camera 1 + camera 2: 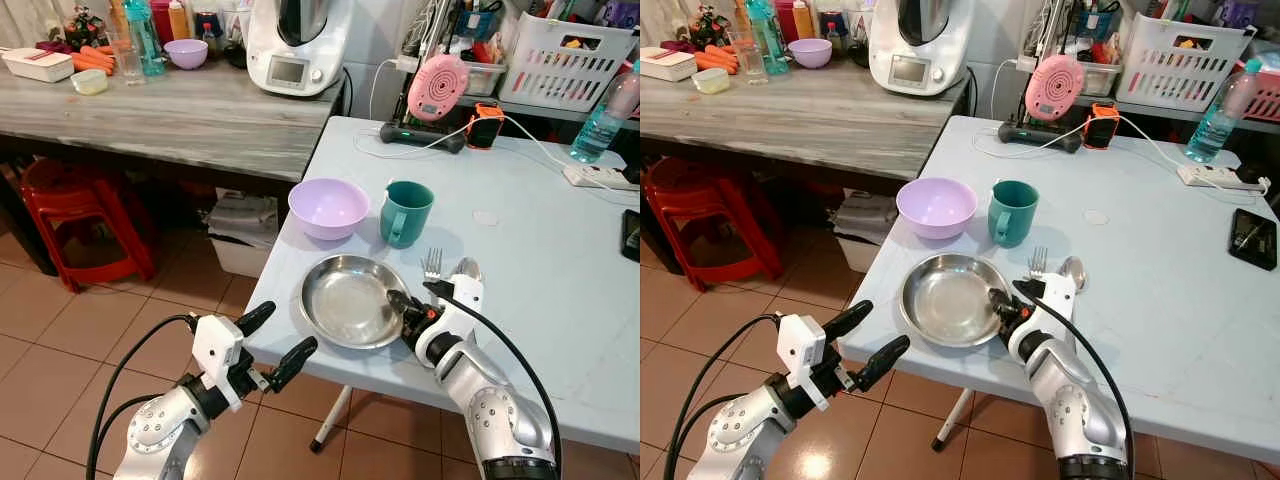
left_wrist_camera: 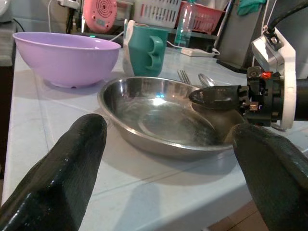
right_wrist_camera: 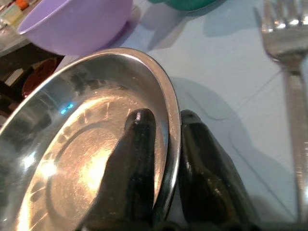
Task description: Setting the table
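A steel plate (image 1: 345, 300) lies near the front edge of the pale blue table (image 1: 560, 260). My right gripper (image 1: 402, 306) is shut on the plate's right rim (image 3: 168, 144), one finger inside the plate and one outside. A fork (image 1: 432, 264) and a spoon (image 1: 468, 268) lie just right of the plate. Behind it stand a lilac bowl (image 1: 328, 207) and a teal mug (image 1: 405, 212). My left gripper (image 1: 272, 340) hangs open off the table's front left corner, its fingers (image 2: 62, 173) pointing at the plate (image 2: 163, 120).
A grey counter (image 1: 170, 110) with a white kitchen machine (image 1: 295, 45) runs along the left. Red stools (image 1: 85, 215) stand under it. At the table's back lie a pink device (image 1: 437, 88), cables, a power strip (image 1: 600, 178), a water bottle (image 1: 605, 118) and a white basket (image 1: 565, 60).
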### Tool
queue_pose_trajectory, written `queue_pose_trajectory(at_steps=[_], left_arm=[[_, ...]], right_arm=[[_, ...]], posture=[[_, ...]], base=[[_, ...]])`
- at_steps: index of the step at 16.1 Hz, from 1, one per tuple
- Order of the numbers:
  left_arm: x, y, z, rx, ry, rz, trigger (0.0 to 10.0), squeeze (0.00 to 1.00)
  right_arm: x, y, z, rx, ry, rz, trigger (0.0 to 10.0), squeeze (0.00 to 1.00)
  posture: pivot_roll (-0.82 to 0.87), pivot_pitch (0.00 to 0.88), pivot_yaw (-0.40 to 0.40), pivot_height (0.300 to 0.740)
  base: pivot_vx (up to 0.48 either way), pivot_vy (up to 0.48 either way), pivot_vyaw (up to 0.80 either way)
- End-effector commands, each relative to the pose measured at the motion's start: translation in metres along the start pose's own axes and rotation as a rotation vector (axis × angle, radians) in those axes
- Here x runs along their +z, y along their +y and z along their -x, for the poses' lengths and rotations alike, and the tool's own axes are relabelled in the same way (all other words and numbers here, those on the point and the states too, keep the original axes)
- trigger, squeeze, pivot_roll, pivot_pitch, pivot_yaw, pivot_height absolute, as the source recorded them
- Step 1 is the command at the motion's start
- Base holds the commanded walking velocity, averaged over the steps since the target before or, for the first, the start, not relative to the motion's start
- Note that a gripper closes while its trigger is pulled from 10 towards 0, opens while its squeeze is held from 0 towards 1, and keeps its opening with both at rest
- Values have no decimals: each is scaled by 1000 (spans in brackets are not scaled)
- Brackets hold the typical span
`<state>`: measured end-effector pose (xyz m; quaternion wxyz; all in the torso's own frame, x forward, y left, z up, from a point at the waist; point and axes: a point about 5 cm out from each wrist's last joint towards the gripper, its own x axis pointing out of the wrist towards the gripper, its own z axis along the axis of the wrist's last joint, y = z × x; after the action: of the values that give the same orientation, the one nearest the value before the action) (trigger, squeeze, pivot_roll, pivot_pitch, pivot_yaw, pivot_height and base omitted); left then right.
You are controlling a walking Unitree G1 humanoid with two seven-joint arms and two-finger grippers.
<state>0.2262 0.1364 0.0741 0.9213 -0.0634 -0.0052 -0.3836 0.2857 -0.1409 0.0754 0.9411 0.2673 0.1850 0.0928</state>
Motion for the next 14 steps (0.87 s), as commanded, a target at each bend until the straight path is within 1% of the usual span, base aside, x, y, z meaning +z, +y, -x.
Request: queue_pose_trajectory(at_steps=[1, 4, 7, 10, 11, 14], left_arm=[[0, 2, 0, -16, 1, -5, 10000, 0], [-2, 6, 5, -19, 7, -6, 10000, 0], [-2, 6, 9, -16, 4, -6, 10000, 0], [-1, 6, 11, -12, -1, -6, 10000, 0], [-1, 6, 12, -10, -5, -8, 10000, 0], [1, 10, 15, 51, -18, -16, 10000, 0]], right_arm=[[-10, -6, 0, -39, 49, -29, 0, 0], [-11, -10, -1, -80, 47, -55, 0, 0], [-10, -13, -2, -112, 35, -52, 0, 0], [-7, -13, -2, -128, 18, -23, 0, 0], [-3, -12, -2, -141, -2, 22, 10000, 0], [3, -12, -1, -159, -40, 69, 10000, 0]], posture=[[3, 0, -43, 740], [5, 0, -43, 740], [6, 0, -44, 740], [6, 0, -44, 740], [4, 0, -45, 740], [4, 0, -45, 740]], base=[[0, 0, 0], [0, 0, 0], [0, 0, 0], [0, 0, 0], [0, 0, 0], [0, 0, 0]])
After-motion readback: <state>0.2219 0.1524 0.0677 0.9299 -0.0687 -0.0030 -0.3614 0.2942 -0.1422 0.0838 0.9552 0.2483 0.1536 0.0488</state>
